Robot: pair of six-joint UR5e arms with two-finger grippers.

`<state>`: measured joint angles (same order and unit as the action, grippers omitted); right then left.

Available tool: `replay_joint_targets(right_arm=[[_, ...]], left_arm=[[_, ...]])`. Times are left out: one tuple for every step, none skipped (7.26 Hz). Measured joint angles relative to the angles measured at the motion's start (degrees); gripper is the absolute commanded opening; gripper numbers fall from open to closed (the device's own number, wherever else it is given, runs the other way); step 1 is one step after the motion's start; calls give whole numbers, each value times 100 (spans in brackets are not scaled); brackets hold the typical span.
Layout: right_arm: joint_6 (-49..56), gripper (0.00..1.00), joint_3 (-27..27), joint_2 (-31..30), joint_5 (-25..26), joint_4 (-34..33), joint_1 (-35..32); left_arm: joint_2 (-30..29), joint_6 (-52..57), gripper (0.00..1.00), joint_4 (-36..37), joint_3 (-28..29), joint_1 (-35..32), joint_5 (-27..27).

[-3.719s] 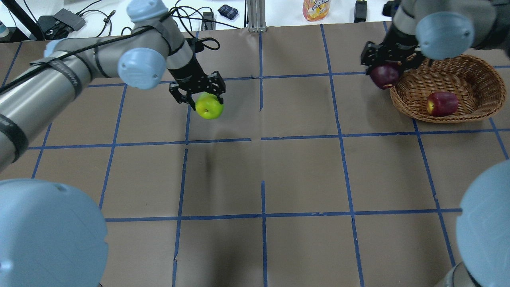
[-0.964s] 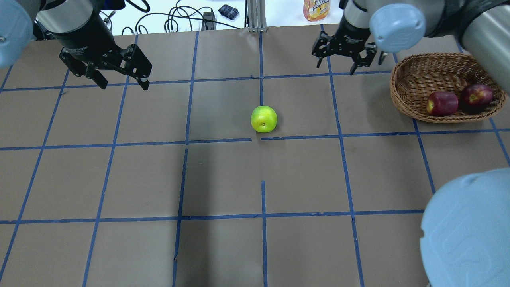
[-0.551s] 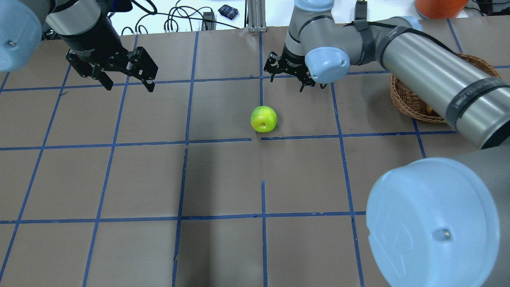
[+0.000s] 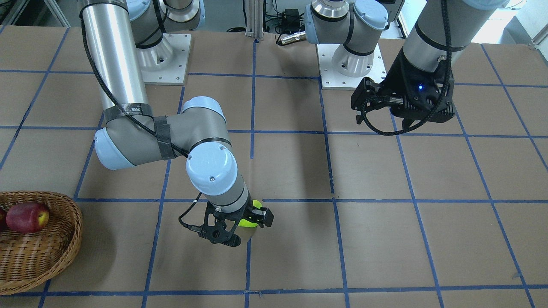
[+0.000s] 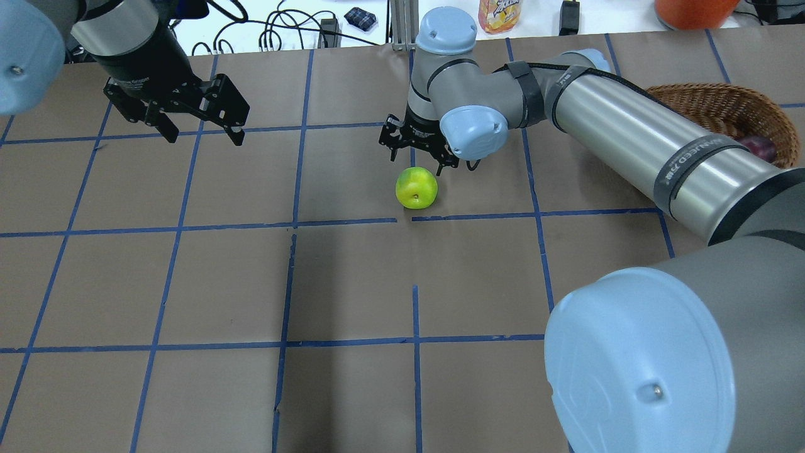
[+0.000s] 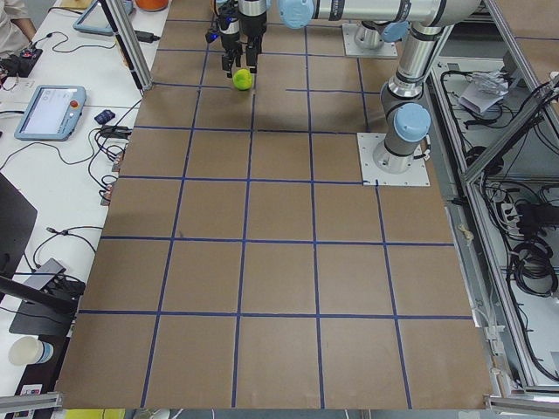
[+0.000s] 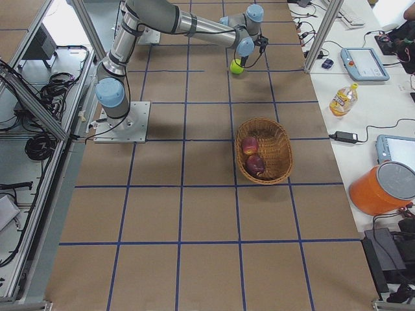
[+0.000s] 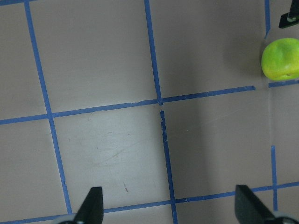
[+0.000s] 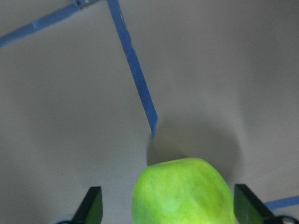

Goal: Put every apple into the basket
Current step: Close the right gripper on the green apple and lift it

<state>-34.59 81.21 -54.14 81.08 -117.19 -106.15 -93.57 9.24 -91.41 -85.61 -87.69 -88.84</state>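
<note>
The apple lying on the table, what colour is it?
The apple is bright lime green, clearest in the right wrist view.

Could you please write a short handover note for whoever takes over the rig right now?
Left gripper: open, empty, hovering over the table, well away from the apples.
Right gripper: open, low at the green apple, one finger on each side, not yet closed.
Green apple: on the table near its middle, outside the basket.
Basket: holds a red apple and a second red apple.
Done: two of three apples are in.
Left to do: grip the green apple, carry it to the basket, release it.
</note>
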Motion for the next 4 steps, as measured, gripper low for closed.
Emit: replay_joint_targets(right_arm=[[-3, 100, 57, 5, 17, 122, -24], [-4, 90, 89, 14, 19, 181, -36], [-5, 50, 105, 21, 16, 201, -41], [-6, 0, 110, 30, 11, 206, -43]], left_arm=[[15, 1, 100, 0, -9, 2, 3], [33, 4, 100, 0, -20, 7, 6], [40, 6, 100, 0, -26, 11, 6], [40, 7, 100, 0, -26, 13, 7]])
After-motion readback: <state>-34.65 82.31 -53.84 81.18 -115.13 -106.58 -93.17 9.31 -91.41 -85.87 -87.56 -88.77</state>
